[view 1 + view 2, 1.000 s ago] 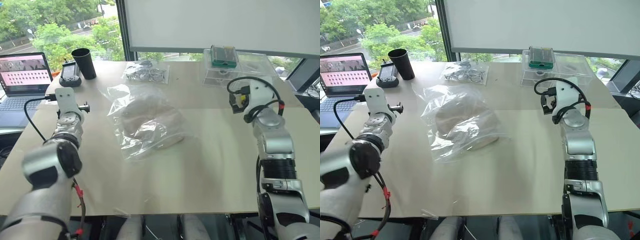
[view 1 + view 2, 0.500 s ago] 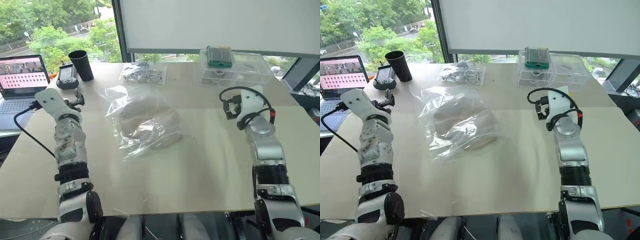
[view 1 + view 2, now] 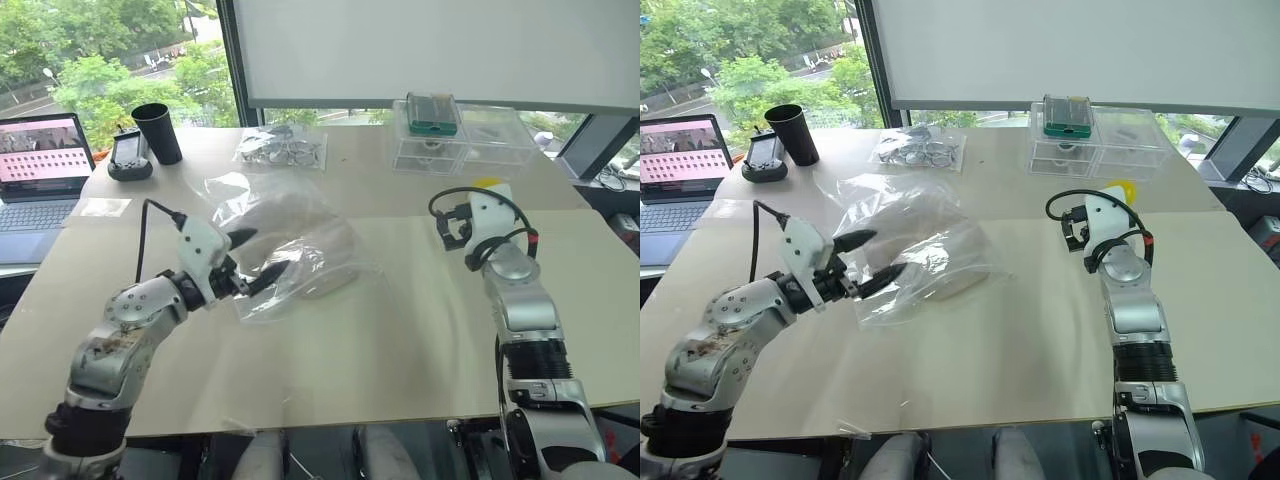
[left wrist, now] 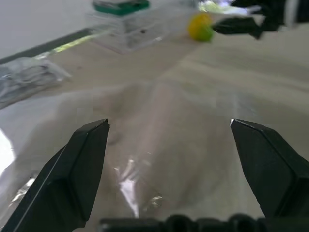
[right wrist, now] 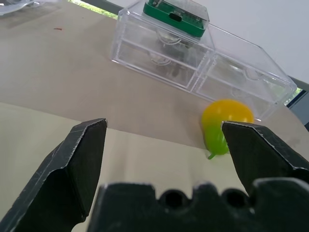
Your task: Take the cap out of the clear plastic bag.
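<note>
cream cap (image 3: 290,232), black cup (image 3: 158,132)

Both arms are mostly brushed silver metal, chunky rounded segments with black ribbed collars between the joints. The wrist blocks are white plastic. The left gripper (image 3: 258,256) has two black wedge-shaped fingers (image 4: 79,171) that taper to points, and the right gripper (image 5: 164,164) looks the same, with a scalloped black bar at the base between its fingers. A thin black cable loops off the left wrist, and a thicker black cable curls around the right wrist, which also has a small red band.
</note>
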`<action>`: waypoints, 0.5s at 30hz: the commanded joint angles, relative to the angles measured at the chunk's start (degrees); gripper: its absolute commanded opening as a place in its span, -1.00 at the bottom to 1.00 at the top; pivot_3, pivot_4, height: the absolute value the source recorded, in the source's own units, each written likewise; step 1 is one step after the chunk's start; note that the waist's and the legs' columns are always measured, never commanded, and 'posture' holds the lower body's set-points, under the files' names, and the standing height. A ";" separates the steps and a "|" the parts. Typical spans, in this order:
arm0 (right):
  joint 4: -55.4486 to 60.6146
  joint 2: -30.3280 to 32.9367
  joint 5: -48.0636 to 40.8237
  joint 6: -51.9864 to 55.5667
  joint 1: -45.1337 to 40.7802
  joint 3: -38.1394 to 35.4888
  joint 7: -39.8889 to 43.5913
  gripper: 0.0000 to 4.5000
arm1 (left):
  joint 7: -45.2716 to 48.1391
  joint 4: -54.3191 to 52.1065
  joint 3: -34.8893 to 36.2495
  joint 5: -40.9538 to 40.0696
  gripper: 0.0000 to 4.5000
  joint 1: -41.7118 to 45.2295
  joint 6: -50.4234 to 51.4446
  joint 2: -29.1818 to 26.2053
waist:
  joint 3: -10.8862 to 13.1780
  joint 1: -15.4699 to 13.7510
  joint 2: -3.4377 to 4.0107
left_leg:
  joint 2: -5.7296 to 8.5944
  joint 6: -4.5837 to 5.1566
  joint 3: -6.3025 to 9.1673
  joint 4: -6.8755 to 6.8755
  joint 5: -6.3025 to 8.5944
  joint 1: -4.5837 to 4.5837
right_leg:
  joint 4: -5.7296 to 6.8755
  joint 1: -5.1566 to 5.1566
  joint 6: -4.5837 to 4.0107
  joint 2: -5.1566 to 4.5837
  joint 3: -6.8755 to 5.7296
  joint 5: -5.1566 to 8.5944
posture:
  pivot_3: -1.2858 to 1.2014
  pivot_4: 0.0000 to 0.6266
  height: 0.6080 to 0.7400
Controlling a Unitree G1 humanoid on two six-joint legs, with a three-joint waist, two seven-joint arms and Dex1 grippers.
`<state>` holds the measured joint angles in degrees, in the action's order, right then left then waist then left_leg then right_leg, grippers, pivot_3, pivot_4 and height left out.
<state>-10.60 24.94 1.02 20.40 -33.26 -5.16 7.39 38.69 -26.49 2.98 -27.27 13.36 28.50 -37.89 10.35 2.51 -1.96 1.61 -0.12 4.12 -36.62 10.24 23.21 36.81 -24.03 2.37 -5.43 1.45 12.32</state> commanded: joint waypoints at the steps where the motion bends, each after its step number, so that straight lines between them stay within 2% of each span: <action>1: 1.88 0.60 0.34 -0.81 -0.94 -0.99 0.02 1.00 | 1.90 -3.26 0.00 -0.86 0.91 -0.23 -0.09 -0.97 | 0.00 -0.04 0.00 | -0.07 0.00 -0.02 0.00 0.00 0.00 | -0.04 0.00 -0.07 0.07 0.00 -0.04 | 0.03 -0.52 1.00; 8: 5.18 3.65 -1.33 -0.41 0.38 -0.82 6.08 1.00 | 4.30 -2.73 -4.86 4.27 0.91 -2.86 -1.45 -2.99 | 0.01 -0.02 0.01 | -0.23 0.01 -0.21 0.01 0.01 0.01 | -0.06 -0.08 -0.11 0.20 0.16 -0.07 | 0.03 -0.52 1.00; 12: 5.40 4.80 -1.03 -0.40 0.30 -1.12 7.18 1.00 | 3.08 -1.34 -6.38 7.76 0.91 -1.98 -3.00 -2.14 | 0.01 -0.07 0.01 | -0.28 0.01 -0.29 0.01 0.01 -0.03 | -0.09 -0.04 -0.10 0.23 0.19 -0.06 | 0.03 -0.52 1.00; 15: 6.67 5.46 -1.78 -0.06 0.57 -1.30 8.93 1.00 | 0.89 1.36 -7.87 13.42 0.91 -0.39 -5.21 -2.28 | 0.01 -0.05 0.01 | -0.34 0.01 -0.37 0.01 0.01 -0.03 | -0.10 -0.07 -0.10 0.28 0.24 -0.06 | 0.03 -0.52 1.00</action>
<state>-7.68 29.04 -0.11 20.44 -32.49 -5.16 15.05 41.05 -25.76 -4.37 -17.68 11.55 26.11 -39.94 10.37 2.46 -1.95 1.27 -0.11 3.72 -36.61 10.25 23.18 36.72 -24.12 2.27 -5.14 1.70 12.26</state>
